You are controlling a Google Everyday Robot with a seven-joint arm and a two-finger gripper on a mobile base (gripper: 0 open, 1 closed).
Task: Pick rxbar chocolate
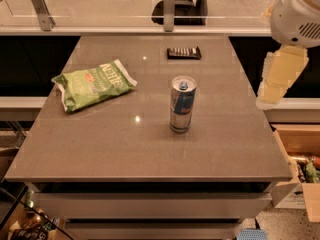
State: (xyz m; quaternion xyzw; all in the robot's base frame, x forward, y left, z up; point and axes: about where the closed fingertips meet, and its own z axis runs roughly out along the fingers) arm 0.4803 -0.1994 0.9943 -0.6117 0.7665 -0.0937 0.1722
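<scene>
The rxbar chocolate (184, 53) is a small flat dark bar with pale markings, lying at the far middle of the grey table (100, 144). A silver-blue drink can (182, 104) stands upright in front of it, near the table's middle. A green chip bag (93, 85) lies at the left. My gripper (272, 89), pale yellow under a white arm housing (297, 11), hangs over the table's right edge. It is to the right of the bar and nearer to me, touching nothing.
A glass rail with metal posts (169, 6) runs behind the table, with a dark office chair (182, 9) beyond it. An open cardboard box (302, 169) with items sits on the floor at the right. Clutter lies at the lower left.
</scene>
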